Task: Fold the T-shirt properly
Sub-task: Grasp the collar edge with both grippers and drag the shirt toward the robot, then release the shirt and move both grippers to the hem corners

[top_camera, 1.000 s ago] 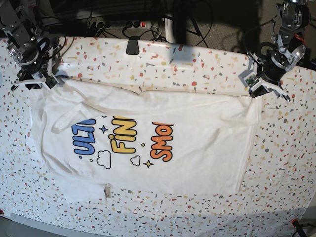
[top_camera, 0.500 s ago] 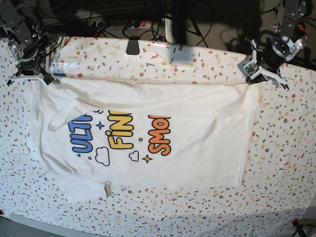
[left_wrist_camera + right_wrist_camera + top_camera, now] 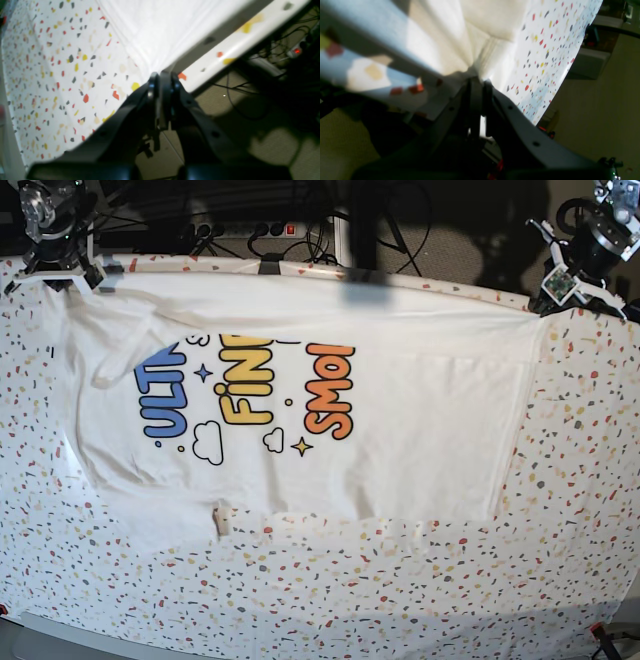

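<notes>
Base view is showing the T-shirt lying print-up across the tabletop, both hands clamping its far edge, left hand at two o'clock, right hand at ten, so they are needing equal tension.

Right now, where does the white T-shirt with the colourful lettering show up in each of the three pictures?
Base view: the T-shirt lies spread across the table, print up, far corners pinched by both grippers.
Left wrist view: plain white cloth at top centre, running down into the shut left gripper.
Right wrist view: bunched white cloth at top centre, meeting the shut right gripper.
Shared landmark: the speckled tablecloth.
</notes>
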Controlling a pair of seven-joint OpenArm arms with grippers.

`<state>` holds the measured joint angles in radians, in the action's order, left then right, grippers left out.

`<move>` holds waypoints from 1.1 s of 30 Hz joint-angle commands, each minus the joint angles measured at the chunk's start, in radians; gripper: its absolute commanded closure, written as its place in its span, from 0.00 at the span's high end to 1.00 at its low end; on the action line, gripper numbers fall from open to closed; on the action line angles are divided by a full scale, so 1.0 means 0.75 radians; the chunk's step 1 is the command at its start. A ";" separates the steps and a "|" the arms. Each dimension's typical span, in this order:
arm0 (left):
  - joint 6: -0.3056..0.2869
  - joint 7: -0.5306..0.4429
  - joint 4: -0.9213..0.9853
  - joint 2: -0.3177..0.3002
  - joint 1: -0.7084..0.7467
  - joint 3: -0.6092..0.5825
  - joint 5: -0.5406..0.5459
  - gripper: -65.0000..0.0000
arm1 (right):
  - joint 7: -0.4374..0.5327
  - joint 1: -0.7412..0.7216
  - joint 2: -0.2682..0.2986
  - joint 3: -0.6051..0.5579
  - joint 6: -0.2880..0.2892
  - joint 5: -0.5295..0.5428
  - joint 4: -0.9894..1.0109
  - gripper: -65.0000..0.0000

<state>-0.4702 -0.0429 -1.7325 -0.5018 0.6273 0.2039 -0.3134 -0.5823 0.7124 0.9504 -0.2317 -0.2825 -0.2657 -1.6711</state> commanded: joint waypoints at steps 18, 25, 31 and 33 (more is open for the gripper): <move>0.024 0.303 -0.132 -0.023 0.027 0.017 -0.001 0.43 | -0.387 0.049 0.030 0.013 -0.197 -0.376 -0.228 0.42; 0.025 0.437 -0.283 -0.038 -0.013 0.017 -0.048 0.43 | -0.348 0.047 0.041 0.014 -0.375 -0.476 -0.228 0.42; 0.024 0.525 -0.279 -0.048 -0.178 0.017 0.090 0.43 | -0.137 0.003 0.040 0.036 -0.452 -0.305 -0.228 0.42; 0.024 0.527 -0.259 -0.048 -0.260 0.017 0.263 0.43 | -0.047 -0.066 0.040 0.039 -0.445 -0.107 -0.228 0.42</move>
<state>-0.4702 0.3698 -1.9141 -0.5209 0.4362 0.2081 -0.1013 -0.6327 0.6685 0.9611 -0.2165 -0.5938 -0.3027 -1.8282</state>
